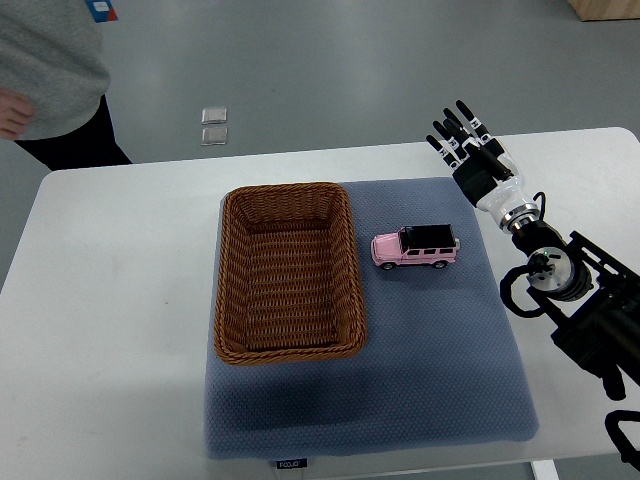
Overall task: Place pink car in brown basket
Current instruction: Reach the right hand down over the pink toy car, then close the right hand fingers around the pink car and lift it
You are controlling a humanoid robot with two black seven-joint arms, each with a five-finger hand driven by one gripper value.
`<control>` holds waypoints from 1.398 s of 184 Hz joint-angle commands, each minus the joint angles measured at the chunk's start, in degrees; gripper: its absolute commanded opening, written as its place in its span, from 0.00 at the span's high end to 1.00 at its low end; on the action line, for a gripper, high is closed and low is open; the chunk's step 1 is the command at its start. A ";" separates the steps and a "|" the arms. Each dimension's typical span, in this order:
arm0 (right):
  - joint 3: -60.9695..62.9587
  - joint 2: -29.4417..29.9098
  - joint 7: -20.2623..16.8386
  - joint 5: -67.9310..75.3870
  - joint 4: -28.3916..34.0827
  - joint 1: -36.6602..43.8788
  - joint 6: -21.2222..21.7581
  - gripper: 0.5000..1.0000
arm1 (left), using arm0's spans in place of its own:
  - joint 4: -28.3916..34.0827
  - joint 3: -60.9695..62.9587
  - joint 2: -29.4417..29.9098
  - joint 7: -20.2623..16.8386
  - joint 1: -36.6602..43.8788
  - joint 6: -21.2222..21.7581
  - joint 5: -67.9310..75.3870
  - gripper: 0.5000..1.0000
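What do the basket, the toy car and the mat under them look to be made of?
Brown basket: woven wicker or rattan, judging by the ribbed weave and braided rim; matte. Pink car: probably painted die-cast metal or hard plastic, glossy, with a black roof; the picture cannot settle which. Blue-grey mat: looks like soft textured fabric or foam, with a fine dimpled surface.

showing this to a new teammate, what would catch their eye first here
The small pink car stands out most, sitting on the blue mat just right of the empty brown basket. Next comes the robot's right hand, fingers spread, hovering beyond the car near the table's far right. A person stands at the far left corner.
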 commanded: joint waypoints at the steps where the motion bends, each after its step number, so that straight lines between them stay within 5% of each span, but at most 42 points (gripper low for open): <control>1: -0.06 -0.03 0.00 0.00 0.00 0.04 0.00 0.18 | -0.09 0.00 0.00 0.02 -0.01 0.00 0.02 0.00; 56: -1.73 -0.82 -0.18 -2.11 0.26 0.66 1.14 0.18 | 0.00 0.00 0.00 -0.07 -0.27 0.00 0.02 0.00; 87: -10.78 -7.85 -0.53 -22.67 1.67 7.16 2.20 0.18 | 0.00 -0.08 0.00 -0.07 -0.27 0.00 0.02 0.00; 121: -27.39 -20.67 -0.88 -57.29 13.52 15.60 2.46 0.18 | 0.00 -0.08 0.00 -0.07 -0.27 0.00 0.02 0.00; 145: -36.18 -25.69 -1.14 -62.40 20.83 19.73 2.46 0.18 | 0.00 -0.08 0.00 -0.07 -0.27 0.00 0.02 0.00; 176: -38.12 -26.04 -1.14 -63.37 21.36 19.47 1.14 0.18 | -0.09 0.00 0.00 0.02 -0.27 0.00 0.10 0.00; 258: -44.88 -22.27 -2.55 -65.56 18.46 17.71 -11.16 0.20 | -0.09 0.00 0.00 -0.07 -0.27 0.00 0.10 0.00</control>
